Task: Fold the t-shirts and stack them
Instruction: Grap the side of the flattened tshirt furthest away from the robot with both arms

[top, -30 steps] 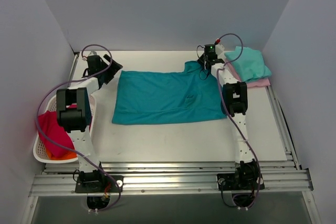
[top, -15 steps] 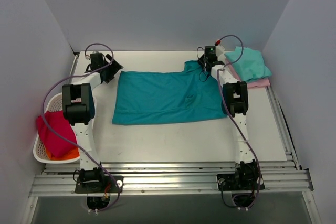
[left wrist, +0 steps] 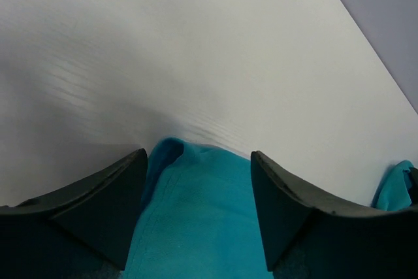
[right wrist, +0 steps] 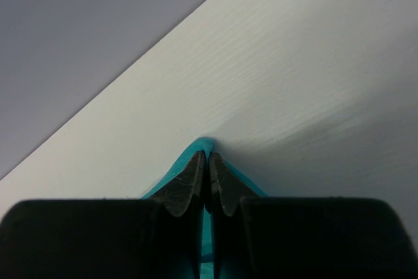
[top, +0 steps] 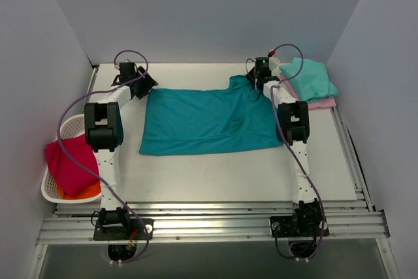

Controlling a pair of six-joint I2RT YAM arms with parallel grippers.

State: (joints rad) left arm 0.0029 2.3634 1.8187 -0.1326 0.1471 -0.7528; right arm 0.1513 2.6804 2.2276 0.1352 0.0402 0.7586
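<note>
the left gripper (left wrist: 196, 161) has moved in to straddle the upper-left corner of the teal t-shirt (top: 202, 122) spread on the tabletop (top: 215, 174), jaws apart but narrowing, while the right gripper (right wrist: 209, 161) stays clamped on its upper-right corner, so a two-arm fold looks imminent.

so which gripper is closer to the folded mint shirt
Right. The right gripper is shut on the teal shirt just beside the mint shirt; the left gripper is open over the teal shirt's opposite far corner.
</note>
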